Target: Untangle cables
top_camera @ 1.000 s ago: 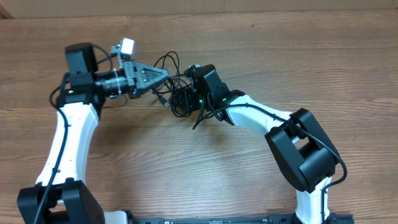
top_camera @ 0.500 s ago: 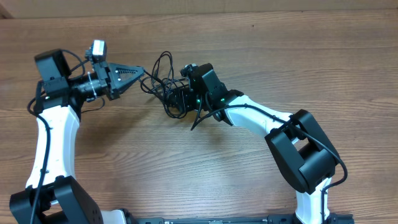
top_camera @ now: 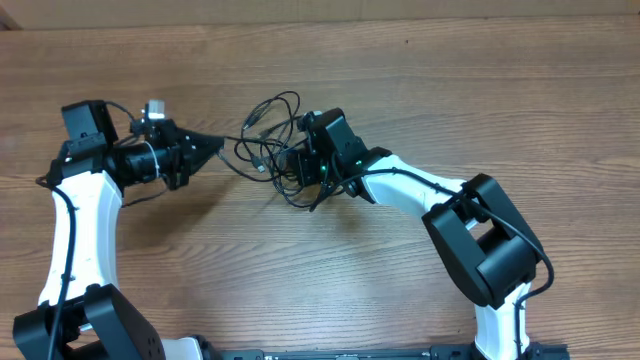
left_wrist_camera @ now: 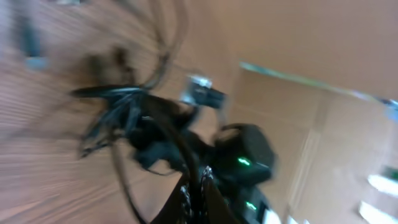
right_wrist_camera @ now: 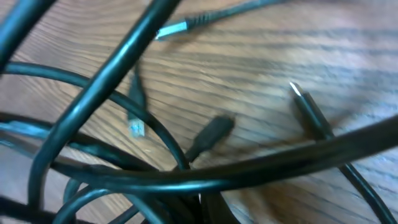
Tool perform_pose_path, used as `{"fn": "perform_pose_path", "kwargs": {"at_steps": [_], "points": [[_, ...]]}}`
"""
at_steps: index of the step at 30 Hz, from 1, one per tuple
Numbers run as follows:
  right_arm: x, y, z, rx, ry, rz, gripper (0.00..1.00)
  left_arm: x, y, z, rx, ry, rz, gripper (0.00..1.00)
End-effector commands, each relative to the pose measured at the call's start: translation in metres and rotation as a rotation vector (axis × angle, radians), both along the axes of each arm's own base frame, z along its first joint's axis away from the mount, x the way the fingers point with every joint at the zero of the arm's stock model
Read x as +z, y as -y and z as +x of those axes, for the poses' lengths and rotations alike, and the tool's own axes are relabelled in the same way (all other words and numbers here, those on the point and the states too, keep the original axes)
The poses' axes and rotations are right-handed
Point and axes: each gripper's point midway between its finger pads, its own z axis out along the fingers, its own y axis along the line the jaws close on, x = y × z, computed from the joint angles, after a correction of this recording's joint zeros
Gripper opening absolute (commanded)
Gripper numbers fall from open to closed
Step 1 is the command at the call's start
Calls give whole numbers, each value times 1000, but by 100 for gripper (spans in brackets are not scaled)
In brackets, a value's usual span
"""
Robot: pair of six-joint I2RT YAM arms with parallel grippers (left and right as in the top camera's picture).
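Black cables (top_camera: pixel 268 150) lie knotted on the wood surface (top_camera: pixel 450 90). Left gripper (top_camera: pixel 218 144), left of the knot, pinches one strand. Right gripper (top_camera: pixel 300 165) sits in the knot; it is shut.

A brown wood-grain table (top_camera: pixel 320 60) filled almost the whole overhead view. Its long grain lines ran left to right, with darker streaks among them and one small dark speck (top_camera: pixel 406 42) near the upper middle. Along the top edge ran a paler tan strip (top_camera: pixel 560 8), flat and plain; what it was could not be told. The light was even and soft, leaving only faint shadows on the tabletop. Close up in the right wrist view, the same grain showed slightly blurred. In the smeared left wrist view, a plain tan surface (left_wrist_camera: pixel 298 31) rose beyond the table, crossed by a pale greenish band (left_wrist_camera: pixel 280 73), with bright patches (left_wrist_camera: pixel 379 186) at the right edge, too blurred to identify.
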Motion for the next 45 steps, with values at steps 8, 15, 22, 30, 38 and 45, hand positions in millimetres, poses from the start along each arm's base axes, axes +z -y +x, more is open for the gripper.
{"fn": "perform_pose_path", "kwargs": {"at_steps": [8,15,22,30,38,45], "points": [[-11,11,5,-30,0,-33,6,-30,8,4,-6,-29,386,20],[-11,11,5,-30,0,-33,7,-27,14,11,16,-23,380,74],[-11,10,5,-30,2,-31,8,-54,14,-16,4,-175,532,93],[-11,10,6,-30,3,-31,8,-68,40,-39,-14,-284,650,100],[-11,10,6,-30,3,-31,11,-78,52,-53,92,-360,810,84],[-11,10,6,-30,3,-31,11,-84,59,-53,179,-395,827,76]]}}
